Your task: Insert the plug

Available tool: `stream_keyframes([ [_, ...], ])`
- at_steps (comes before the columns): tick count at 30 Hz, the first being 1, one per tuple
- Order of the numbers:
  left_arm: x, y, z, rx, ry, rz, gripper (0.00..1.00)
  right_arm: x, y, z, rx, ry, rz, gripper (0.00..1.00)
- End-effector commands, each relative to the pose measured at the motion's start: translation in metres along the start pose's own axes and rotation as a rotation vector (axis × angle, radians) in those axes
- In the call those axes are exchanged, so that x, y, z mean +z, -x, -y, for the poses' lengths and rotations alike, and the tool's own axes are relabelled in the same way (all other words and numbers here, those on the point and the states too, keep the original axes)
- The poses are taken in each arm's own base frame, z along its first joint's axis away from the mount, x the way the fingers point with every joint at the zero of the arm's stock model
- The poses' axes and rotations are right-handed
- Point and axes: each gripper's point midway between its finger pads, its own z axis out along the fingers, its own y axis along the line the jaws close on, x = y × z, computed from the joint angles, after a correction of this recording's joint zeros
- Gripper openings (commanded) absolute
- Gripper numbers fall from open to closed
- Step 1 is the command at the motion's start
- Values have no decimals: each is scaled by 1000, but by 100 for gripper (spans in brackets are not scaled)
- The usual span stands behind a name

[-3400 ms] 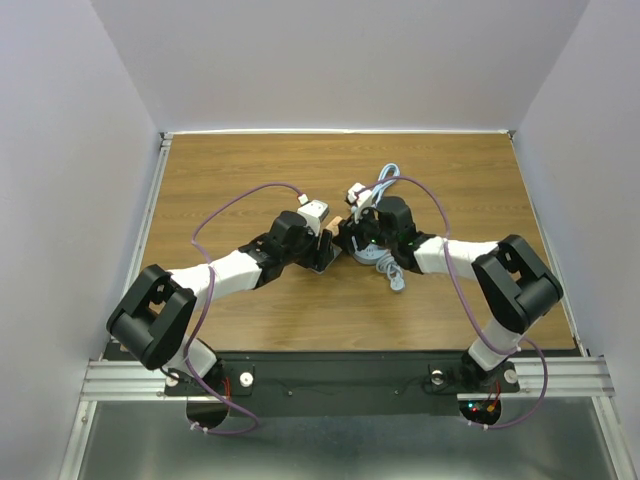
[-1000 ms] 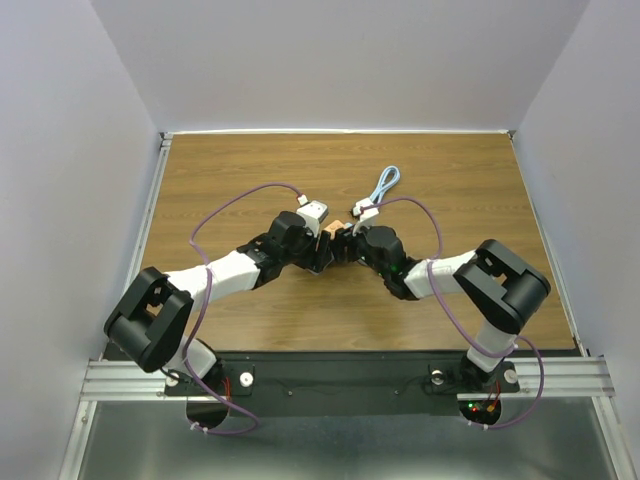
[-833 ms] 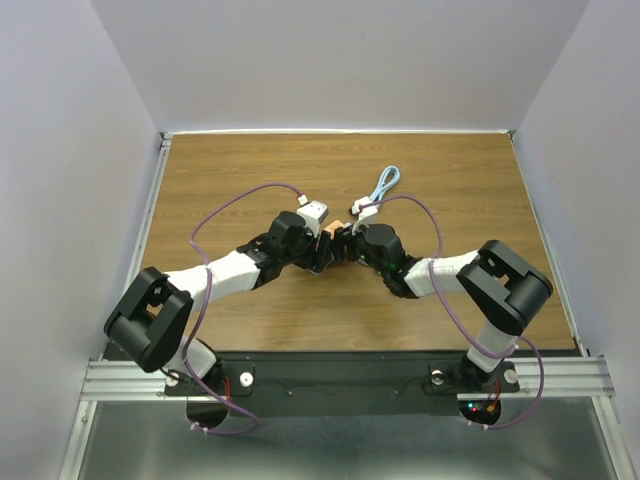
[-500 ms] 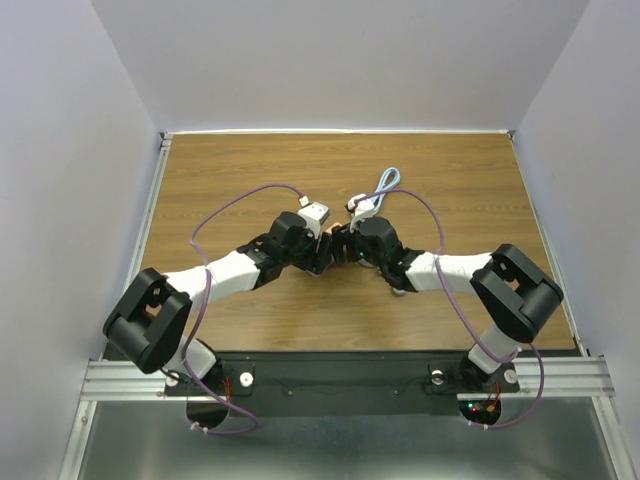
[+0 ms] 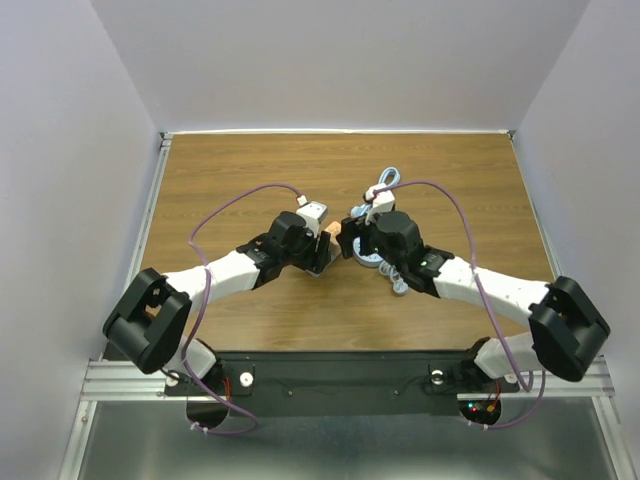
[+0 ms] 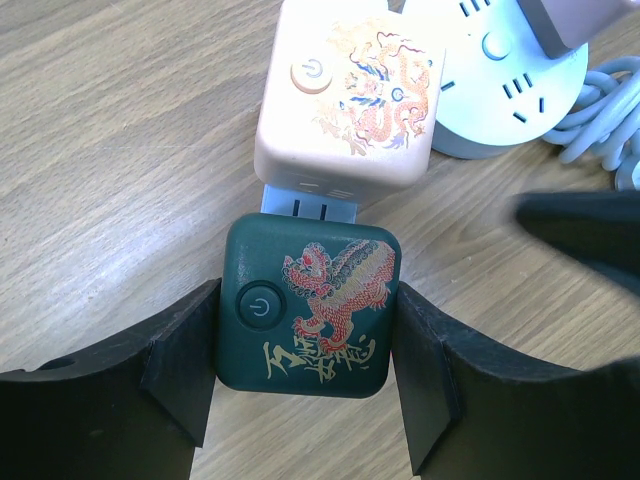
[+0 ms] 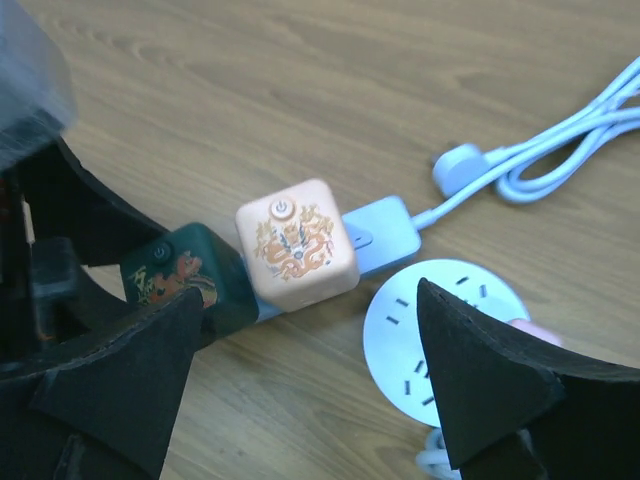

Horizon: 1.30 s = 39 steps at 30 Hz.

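A dark green cube adapter (image 6: 300, 340) with a red lion print lies on the table, and my left gripper (image 6: 308, 298) is shut on its two sides. A light blue connector (image 6: 310, 206) joins it to a pink cube adapter (image 6: 350, 95) with a dragon print. A round white socket (image 6: 510, 65) lies just beyond the pink cube. My right gripper (image 7: 310, 295) is open and empty above the pink cube (image 7: 295, 245) and the round socket (image 7: 430, 335). In the top view the two grippers (image 5: 322, 250) (image 5: 355, 240) face each other at the table's middle.
A light blue flat plug body (image 7: 385, 235) sits against the pink cube, and its cable (image 7: 545, 150) runs back in loops to a small plug end (image 7: 458, 160). More cable (image 6: 600, 120) coils beside the round socket. The wooden table (image 5: 230, 180) is walled on three sides.
My right arm has swung out to the right and lifted its gripper up from the cubes, with the jaws now open. The left gripper still holds the green cube in place.
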Motion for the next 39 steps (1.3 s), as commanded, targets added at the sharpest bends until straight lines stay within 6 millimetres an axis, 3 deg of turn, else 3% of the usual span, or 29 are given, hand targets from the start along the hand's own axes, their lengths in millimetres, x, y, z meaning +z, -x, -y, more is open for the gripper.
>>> stream_keyframes([
  [1,-9,4,2,-35,14,-13,0,-18,23,12,-23,-67,63,94],
  [2,-9,6,2,-38,11,-11,0,-20,24,17,-30,-90,66,96],
  [3,-10,8,6,-42,-4,-10,14,-22,25,26,-46,-134,67,98],
  [5,-12,12,9,-45,-18,1,30,-27,31,37,-52,-184,79,100],
  [8,-19,22,15,-45,-43,37,72,-30,40,52,-32,-219,97,100],
  [9,-21,27,16,-44,-47,50,80,-30,41,57,-23,-226,101,100],
  [10,-27,34,18,-40,-53,75,94,-29,43,67,3,-236,101,100],
  [11,-30,38,19,-38,-57,89,99,-29,45,72,17,-237,105,100],
  [13,-35,48,19,-33,-54,118,99,-28,47,85,49,-247,107,100],
  [16,-50,71,19,-14,-41,191,99,-29,56,119,98,-312,122,100],
  [21,-69,111,5,-17,64,304,99,-35,69,157,152,-398,159,100],
  [24,-85,140,-18,-57,203,383,99,-48,80,185,201,-477,204,100],
  [25,-95,156,-38,-110,302,430,99,-54,82,197,220,-509,220,100],
  [28,-117,178,-79,-222,462,489,99,-73,94,214,246,-571,283,100],
  [30,-128,190,-94,-272,493,526,99,-91,101,228,267,-628,334,100],
  [31,-137,195,-110,-314,525,558,99,-98,102,234,275,-649,350,100],
  [35,-164,207,-140,-369,599,632,99,-120,111,242,281,-705,409,100],
  [39,-191,211,-157,-392,675,690,99,-132,113,244,280,-731,436,100],
])
